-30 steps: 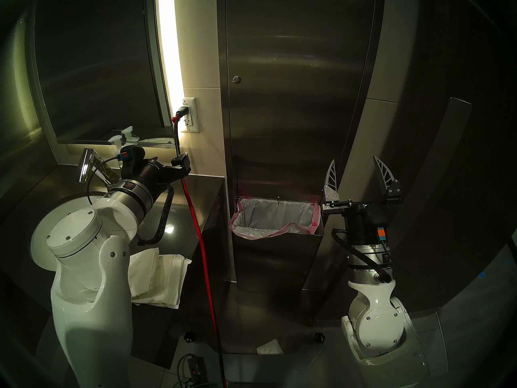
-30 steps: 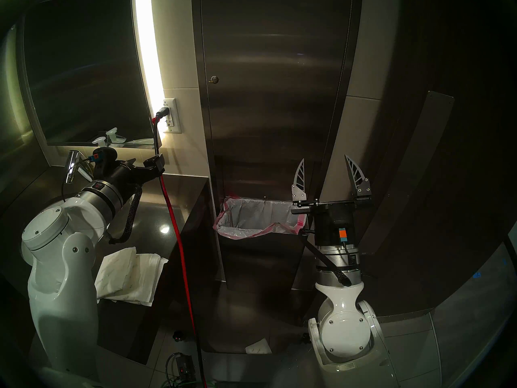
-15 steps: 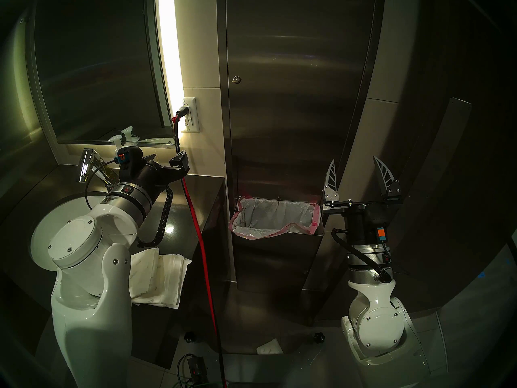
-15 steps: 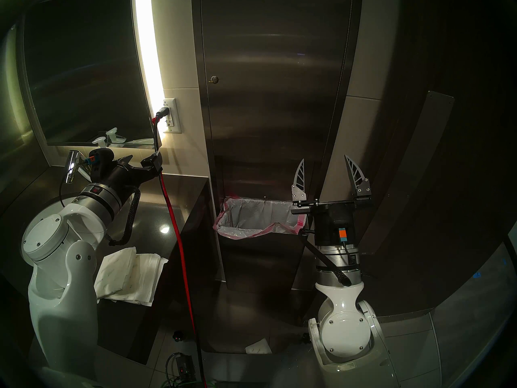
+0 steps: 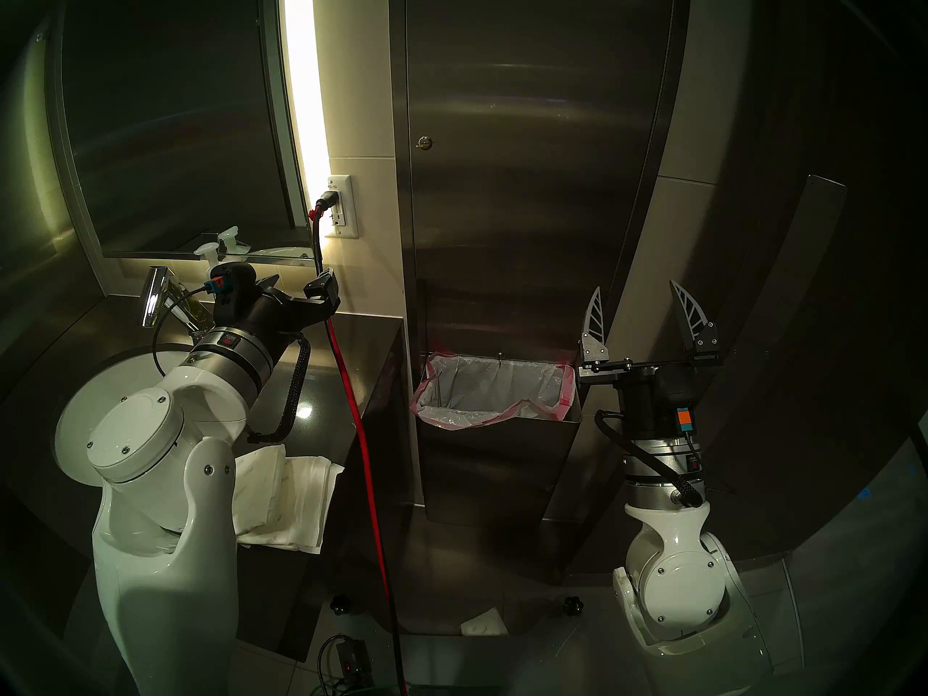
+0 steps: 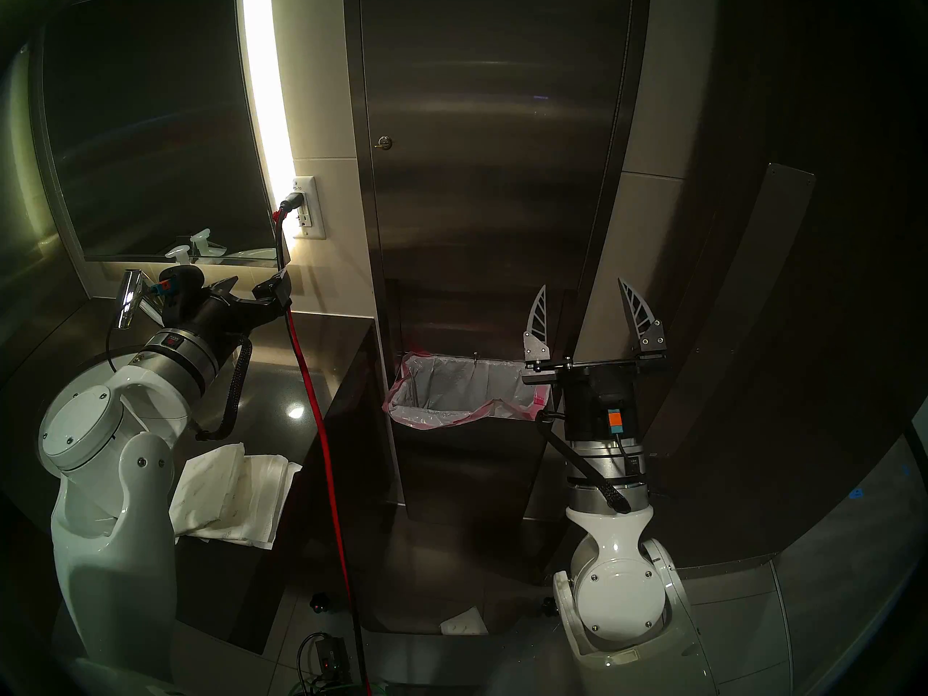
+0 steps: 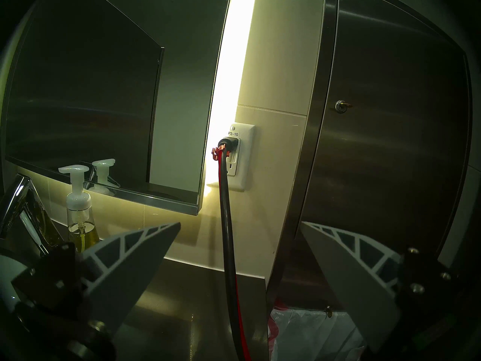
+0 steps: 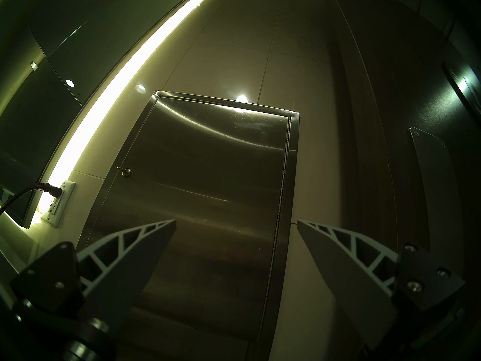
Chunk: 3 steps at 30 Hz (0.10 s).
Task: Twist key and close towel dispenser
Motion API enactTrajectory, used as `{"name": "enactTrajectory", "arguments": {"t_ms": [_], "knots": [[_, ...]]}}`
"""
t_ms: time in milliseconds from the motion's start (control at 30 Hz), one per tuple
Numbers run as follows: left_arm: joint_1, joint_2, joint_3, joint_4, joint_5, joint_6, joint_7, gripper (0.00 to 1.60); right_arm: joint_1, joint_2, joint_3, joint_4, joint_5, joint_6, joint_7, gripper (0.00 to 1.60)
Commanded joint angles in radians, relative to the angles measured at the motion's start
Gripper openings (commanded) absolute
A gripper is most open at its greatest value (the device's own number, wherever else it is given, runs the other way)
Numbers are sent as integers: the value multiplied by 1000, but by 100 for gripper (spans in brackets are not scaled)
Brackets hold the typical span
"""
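1. Near: two white robot arms, one claw each. Left claw (image 7: pixel 239 230) spread wide, empty, over the dark stone tabletop (image 5: pixel 321 383), red-black power cord (image 7: pixel 229 222) hanging between its fingers. Right claw (image 5: pixel 648 313) also wide, empty, beside the pink-lined steel waste bin (image 5: pixel 497 449).
2. Far: one tall brushed stainless-steel towel dispenser (image 5: pixel 532 177), door looks flush shut. One small brass key (image 7: pixel 345 105) sits in its round lock, untouched.
3. Step, prob.: approach for the key twist. Next: a claw must rise to the key, narrow, pinch its head, w/o snagging the cord.

dim washroom | lit strip (image 5: pixel 301 77) beside mirror (image 5: pixel 170 127) | cream wall tiles (image 5: pixel 364 67) | dark counter (image 5: pixel 351 358)
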Motion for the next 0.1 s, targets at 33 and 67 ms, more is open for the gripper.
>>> {"name": "enactTrajectory", "arguments": {"t_ms": [33, 67], "knots": [[-7, -3, 2, -8, -2, -10, -2, 160, 4, 0, 2, -16, 2, 0, -1, 160], [-7, -3, 2, -8, -2, -10, -2, 160, 4, 0, 2, -16, 2, 0, -1, 160]]}}
